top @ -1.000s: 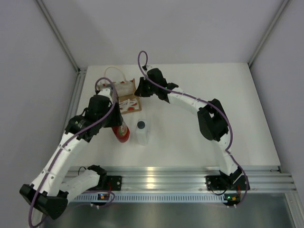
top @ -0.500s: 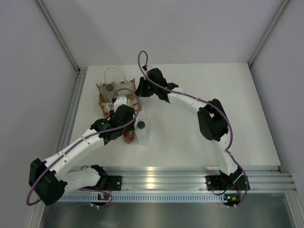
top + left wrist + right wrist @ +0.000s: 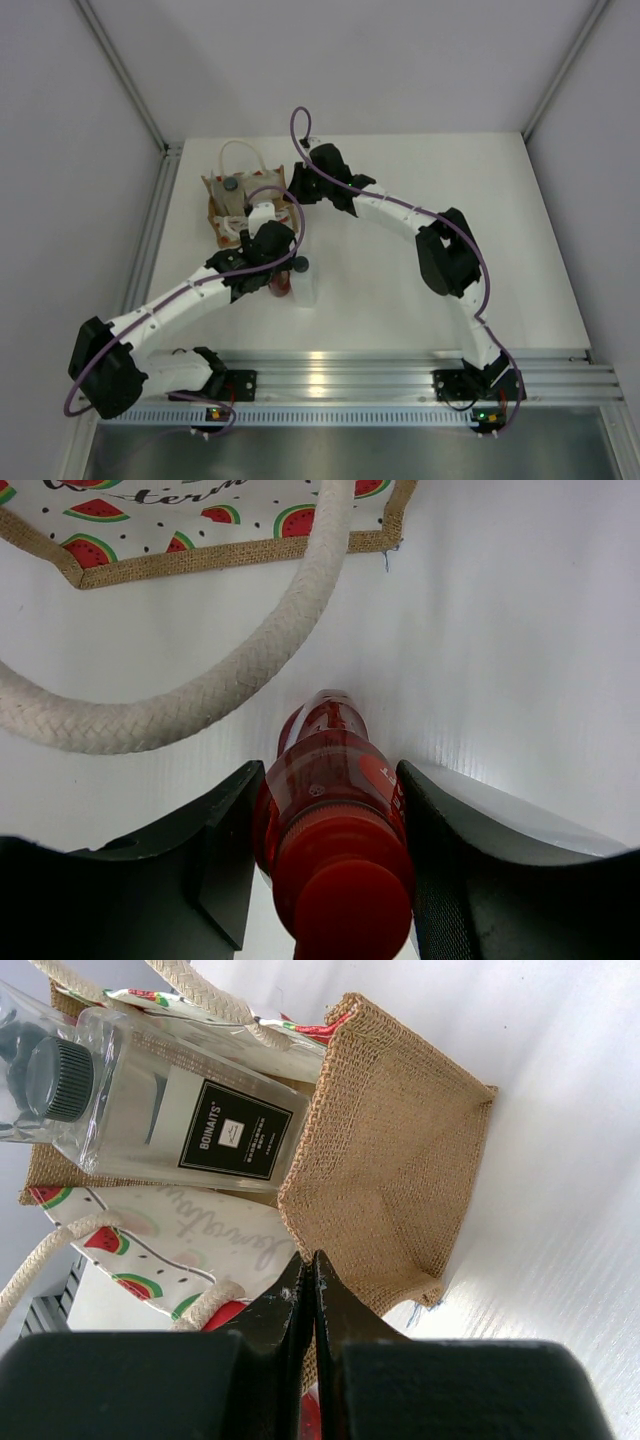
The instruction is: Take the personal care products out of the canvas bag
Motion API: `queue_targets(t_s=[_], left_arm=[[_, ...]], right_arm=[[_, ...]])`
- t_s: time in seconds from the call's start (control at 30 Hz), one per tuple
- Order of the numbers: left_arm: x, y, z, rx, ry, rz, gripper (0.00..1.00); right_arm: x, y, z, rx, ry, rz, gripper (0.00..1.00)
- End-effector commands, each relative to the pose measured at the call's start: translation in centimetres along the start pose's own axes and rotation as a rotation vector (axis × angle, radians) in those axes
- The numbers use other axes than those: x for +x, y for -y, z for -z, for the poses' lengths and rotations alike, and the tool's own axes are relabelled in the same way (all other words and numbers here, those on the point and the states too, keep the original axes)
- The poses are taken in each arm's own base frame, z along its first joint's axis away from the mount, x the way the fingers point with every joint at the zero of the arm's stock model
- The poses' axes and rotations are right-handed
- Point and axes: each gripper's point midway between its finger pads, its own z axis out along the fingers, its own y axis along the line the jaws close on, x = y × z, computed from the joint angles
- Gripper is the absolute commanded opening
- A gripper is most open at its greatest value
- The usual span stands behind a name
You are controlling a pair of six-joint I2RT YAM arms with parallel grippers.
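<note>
**Three views meeting at the bag**

The top external camera looks down from above and behind the arm bases, taking in the whole table (image 3: 500, 200). The left wrist camera looks closely along the red bottle (image 3: 335, 820) toward the canvas bag (image 3: 200, 520). The right wrist camera views that bag from very near. All three share the bag, far left.
</note>
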Motion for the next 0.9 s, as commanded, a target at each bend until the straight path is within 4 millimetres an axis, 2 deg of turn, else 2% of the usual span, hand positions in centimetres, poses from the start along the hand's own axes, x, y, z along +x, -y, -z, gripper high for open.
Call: queue_targets(t_s=[0.0, 0.07, 0.23, 0.27, 0.37, 0.43, 0.5, 0.6, 0.77, 0.87], left_arm=[[-2.9, 1.5, 0.2, 0.032, 0.108, 0.078, 0.21], [-2.9, 1.5, 0.2, 0.032, 0.108, 0.074, 0.34], [-3.5, 1.3, 0.7, 0.034, 0.128, 0.068, 0.48], [-3.8, 1.3, 0.9, 0.038, 0.136, 0.069, 0.53], [-5.0, 1.0, 1.7, 0.039, 0.17, 0.07, 0.55], [-5.9, 0.8, 2.2, 0.03, 0.192, 0.072, 0.61], [-6.6, 0.6, 2.5, 0.018, 0.21, 0.071, 0.73], [-7.3, 0.8, 2.9, 0.023, 0.218, 0.066, 0.79], [-7.4, 0.9, 2.9, 0.025, 0.219, 0.062, 0.81], [-8.7, 0.9, 4.0, 0.041, 0.242, 0.07, 0.81]], right_arm=[[-0.6, 0.9, 1.0, 0.04, -0.002, -0.001, 0.0], [-0.7, 0.8, 1.1, 0.038, 0.0, 0.0, 0.0], [-0.7, 0.7, 1.1, 0.038, 0.002, 0.001, 0.0], [-0.7, 0.7, 1.1, 0.038, 0.002, 0.0, 0.0], [-0.7, 0.7, 1.1, 0.037, 0.001, 0.001, 0.0], [-0.6, 0.8, 1.1, 0.039, -0.001, 0.002, 0.0], [-0.6, 0.8, 1.0, 0.04, -0.002, 0.002, 0.0], [-0.7, 0.7, 1.0, 0.039, 0.0, 0.004, 0.0], [-0.6, 0.7, 1.0, 0.038, -0.002, 0.006, 0.0], [-0.8, 0.7, 1.1, 0.038, 0.002, 0.006, 0.0]])
